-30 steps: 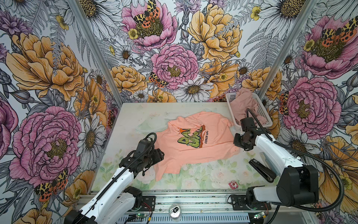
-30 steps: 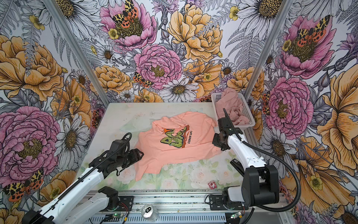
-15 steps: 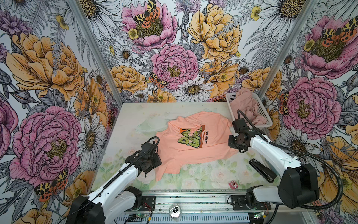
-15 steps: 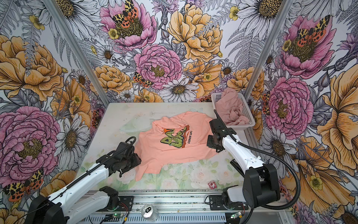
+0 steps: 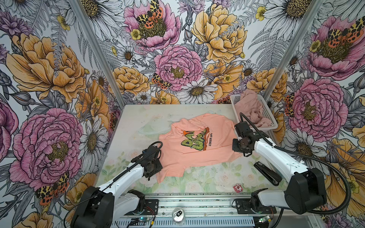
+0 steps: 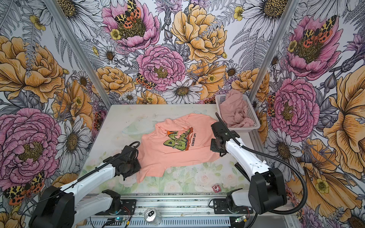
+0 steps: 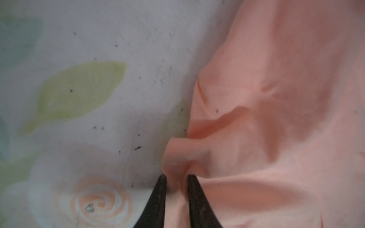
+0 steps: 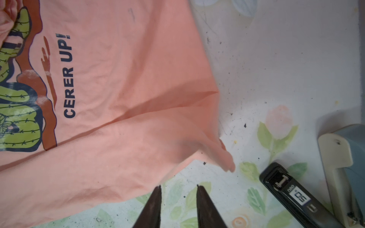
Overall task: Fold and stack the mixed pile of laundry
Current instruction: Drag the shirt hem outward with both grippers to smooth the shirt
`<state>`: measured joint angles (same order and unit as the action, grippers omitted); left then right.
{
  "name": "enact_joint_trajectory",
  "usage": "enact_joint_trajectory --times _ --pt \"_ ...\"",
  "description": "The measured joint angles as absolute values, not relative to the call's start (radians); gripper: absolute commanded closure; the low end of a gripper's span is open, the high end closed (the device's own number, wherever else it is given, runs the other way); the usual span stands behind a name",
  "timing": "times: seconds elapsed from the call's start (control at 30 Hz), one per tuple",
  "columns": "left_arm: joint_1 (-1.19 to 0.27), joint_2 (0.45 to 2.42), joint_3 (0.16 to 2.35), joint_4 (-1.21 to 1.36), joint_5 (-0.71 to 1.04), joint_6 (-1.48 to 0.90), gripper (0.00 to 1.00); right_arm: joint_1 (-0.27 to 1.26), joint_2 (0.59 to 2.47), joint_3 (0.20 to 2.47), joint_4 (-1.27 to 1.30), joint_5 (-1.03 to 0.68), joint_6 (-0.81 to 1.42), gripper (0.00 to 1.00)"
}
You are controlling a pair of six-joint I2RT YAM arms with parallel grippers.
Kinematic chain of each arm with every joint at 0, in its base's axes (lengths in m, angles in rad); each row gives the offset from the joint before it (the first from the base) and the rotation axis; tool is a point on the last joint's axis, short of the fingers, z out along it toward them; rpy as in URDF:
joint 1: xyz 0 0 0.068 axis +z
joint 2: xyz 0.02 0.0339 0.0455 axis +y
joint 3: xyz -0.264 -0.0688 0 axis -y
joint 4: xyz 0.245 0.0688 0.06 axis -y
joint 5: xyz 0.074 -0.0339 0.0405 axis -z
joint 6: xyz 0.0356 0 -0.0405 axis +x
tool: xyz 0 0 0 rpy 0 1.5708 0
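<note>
Closest to me, down at the bottom edge of both top views, a drink can [image 5: 178, 215] stands on the metal rail in front of the table [image 5: 138, 118]. Just past that, lower right, a small red thing [image 5: 237, 187] lies on the table, with a black stapler [image 5: 267, 173] a bit further up and right of it.

Then the arms. The left hand [image 7: 175, 177] is at the lower left corner of the peach T-shirt [image 5: 217, 138]. In the left wrist view its fingers are clamped on a bunched-up fold of the shirt's edge, with the fabric puckered between them.

The shirt is spread over the middle of the table, pretty wrinkled. Its green-brown graphic [image 5: 194, 141] faces up and "CERER UP!" is readable beside it.

The right hand [image 8: 178, 186] is at the shirt's right edge, centre right in the top views. Its fingers are apart with nothing between them, over bare table just beside the hem.

Furthest back, upper right of the table against the wall, the dusty-pink garment [image 5: 254, 112] is heaped in the white basket [image 5: 266, 114].
</note>
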<state>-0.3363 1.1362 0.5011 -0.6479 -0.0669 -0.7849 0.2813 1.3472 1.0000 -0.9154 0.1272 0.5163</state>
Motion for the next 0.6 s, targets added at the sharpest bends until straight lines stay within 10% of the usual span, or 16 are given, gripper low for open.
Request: enact_joint_trajectory --times 0.3,0.47,0.6 --pt "-0.262 1.133 0.597 -0.647 -0.113 -0.683 0.88 0.322 1.456 0.95 -0.832 0.101 0.543 0.67" --pt "-0.237 1.102 0.595 -0.657 -0.119 -0.649 0.46 0.335 1.506 0.949 -0.799 0.089 0.546 0.67" --pt "-0.259 1.069 0.58 -0.637 -0.103 -0.648 0.44 0.344 1.517 0.95 -0.786 0.082 0.551 0.67"
